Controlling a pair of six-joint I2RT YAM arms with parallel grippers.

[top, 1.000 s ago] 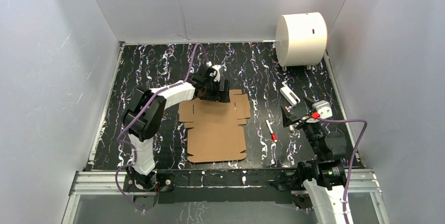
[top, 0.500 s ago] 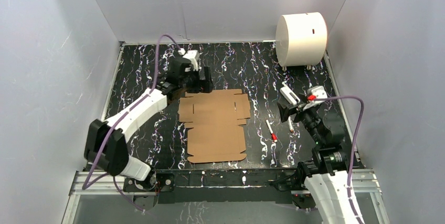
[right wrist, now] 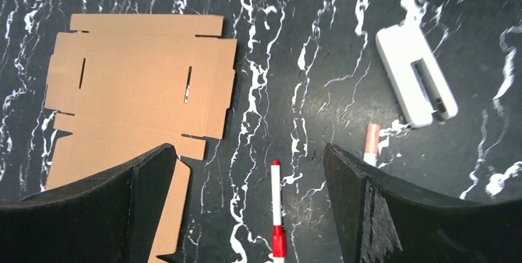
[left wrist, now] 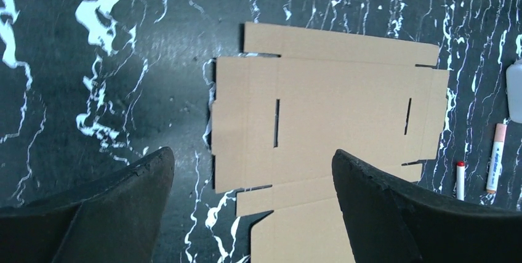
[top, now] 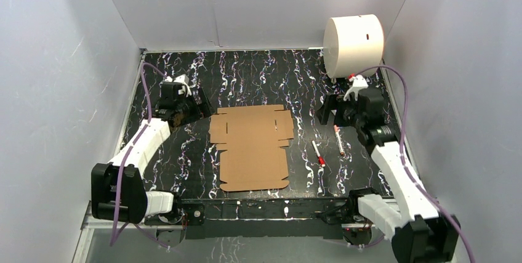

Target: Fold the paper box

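The paper box lies flat and unfolded on the black marbled table, a brown cardboard sheet with slits and notched flaps. My left gripper hovers open just left of its far left corner, touching nothing. The left wrist view looks down on the paper box between the wide-apart fingers of the left gripper. My right gripper hangs open to the right of the sheet. In the right wrist view the right gripper holds nothing, and the paper box is at the left.
A large white cylinder stands at the far right corner. A red-capped marker and a second marker lie right of the sheet. A white plastic piece lies below the right wrist. Grey walls close three sides.
The left arm has swung left, from over the sheet's far edge to beside its far left corner. The right arm has reached farther up the table. Both grippers stayed open.
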